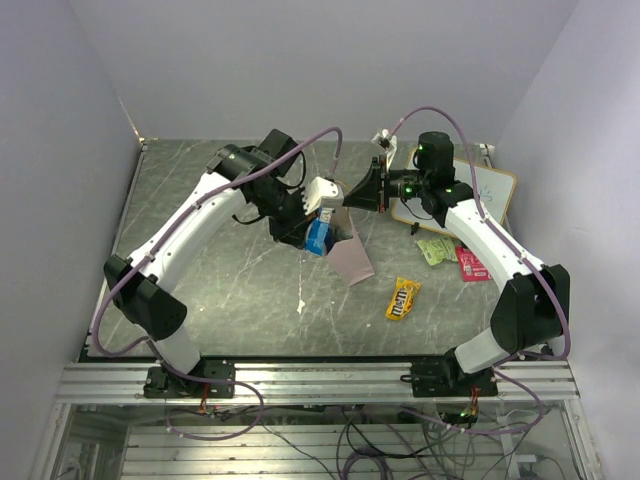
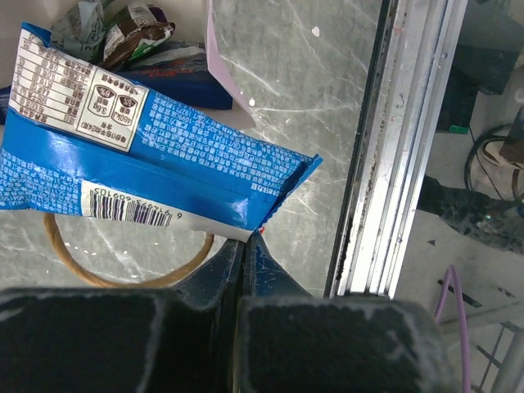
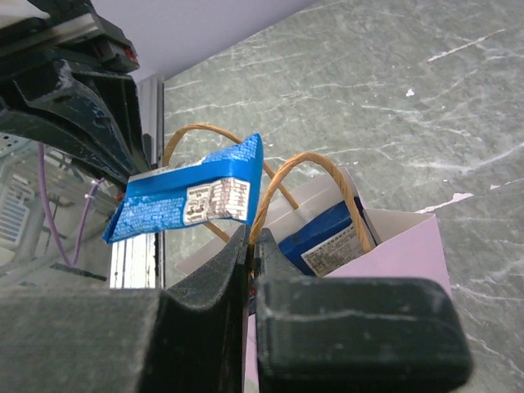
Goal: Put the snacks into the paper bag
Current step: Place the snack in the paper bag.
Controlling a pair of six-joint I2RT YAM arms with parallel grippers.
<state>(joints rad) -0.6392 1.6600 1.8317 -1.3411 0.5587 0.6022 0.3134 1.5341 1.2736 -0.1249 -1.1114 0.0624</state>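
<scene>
The blue-white snack packet (image 2: 147, 147) hangs over the mouth of the paper bag (image 3: 393, 250), and my left gripper (image 2: 248, 237) is shut on its bottom corner. My right gripper (image 3: 254, 235) is shut on one of the bag's twine handles (image 3: 327, 168), holding the bag up. Inside the bag lie a dark blue chip bag (image 3: 327, 237), a brown bar (image 2: 135, 37) and a silver-grey packet (image 2: 78, 29). From above, the held packet (image 1: 319, 238) sits over the left side of the bag (image 1: 352, 258). On the table to the right lie the yellow M&M's (image 1: 403, 298), a light green packet (image 1: 436, 249) and a pink-red packet (image 1: 470, 265).
A white scribbled board (image 1: 478, 192) stands at the back right, behind the right arm. The metal frame rail (image 1: 320, 380) runs along the table's near edge. Grey walls close in the table on three sides.
</scene>
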